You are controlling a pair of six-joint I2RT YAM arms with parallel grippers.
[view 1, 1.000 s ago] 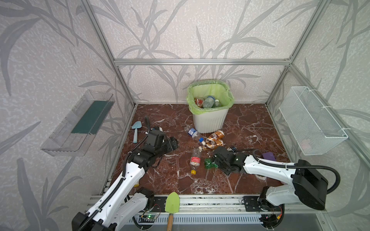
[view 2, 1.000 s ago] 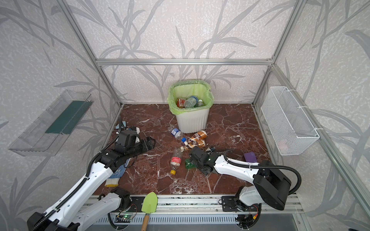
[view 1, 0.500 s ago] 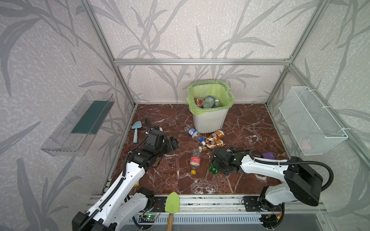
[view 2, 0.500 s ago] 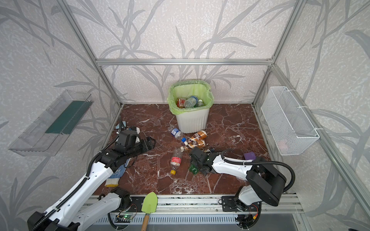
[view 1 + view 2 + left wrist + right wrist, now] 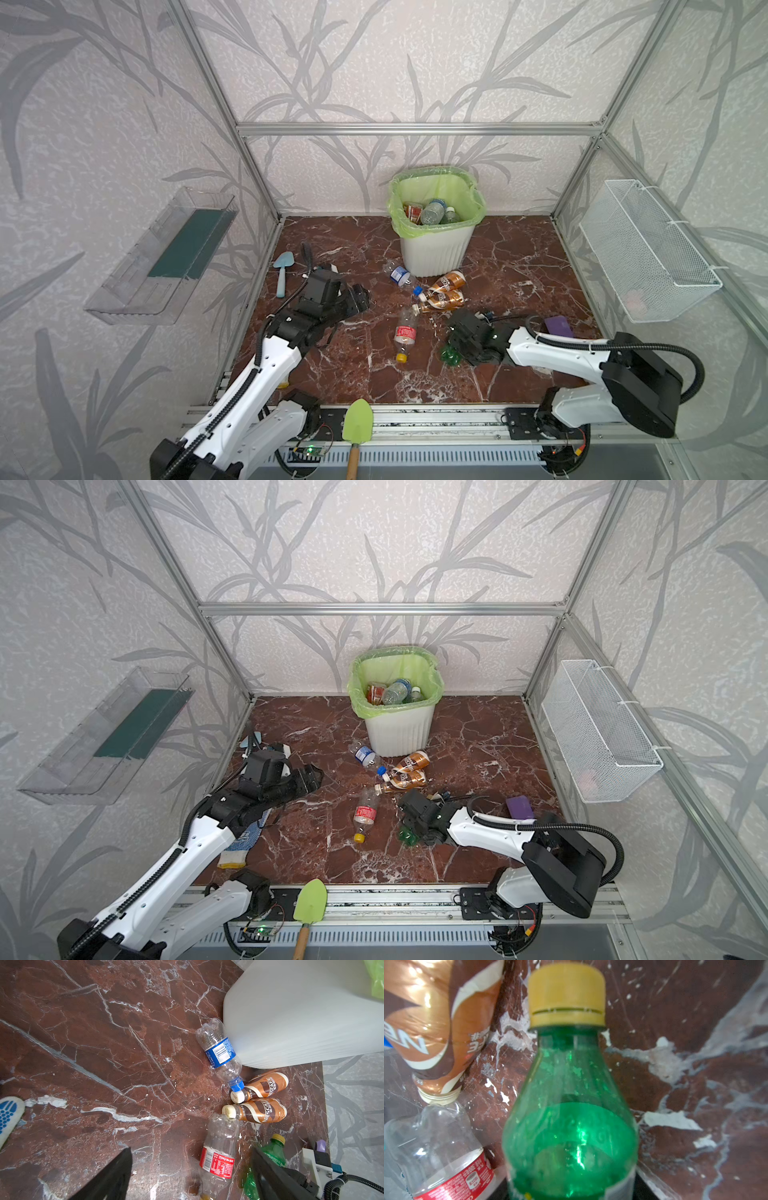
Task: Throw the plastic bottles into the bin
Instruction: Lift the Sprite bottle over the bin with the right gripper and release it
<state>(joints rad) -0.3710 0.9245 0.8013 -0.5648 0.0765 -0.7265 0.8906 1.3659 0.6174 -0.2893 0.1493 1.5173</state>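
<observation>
- In both top views, your right gripper [image 5: 457, 353] has come down low on the marble floor [image 5: 519, 257] and closed in around the green bottle [image 5: 449, 356], whose base pokes out beside the black wrist; a second ago the jaws stood wide, so the pick looks just made
- Your left gripper [image 5: 309, 777] still hangs with jaws apart and nothing between them, well left of the pile
- The bin [image 5: 399, 733] stands at the back wall, already holding several bottles; four more lie loose between it and your right arm
- The left wrist view shows you the blue-label bottle [image 5: 220, 1053] touching the bin's wall, two brown-wrapped bottles [image 5: 261, 1099] just beside it, and the red-label bottle [image 5: 218, 1147] lying next to the green one
- The right wrist view is filled by the green bottle, yellow cap [image 5: 566, 995] pointing away; the jaw tips just show at the bottom edge, one on each side of it
- Judged from this, your next job is the lift and carry to the bin, clearing the red-label bottle alongside
</observation>
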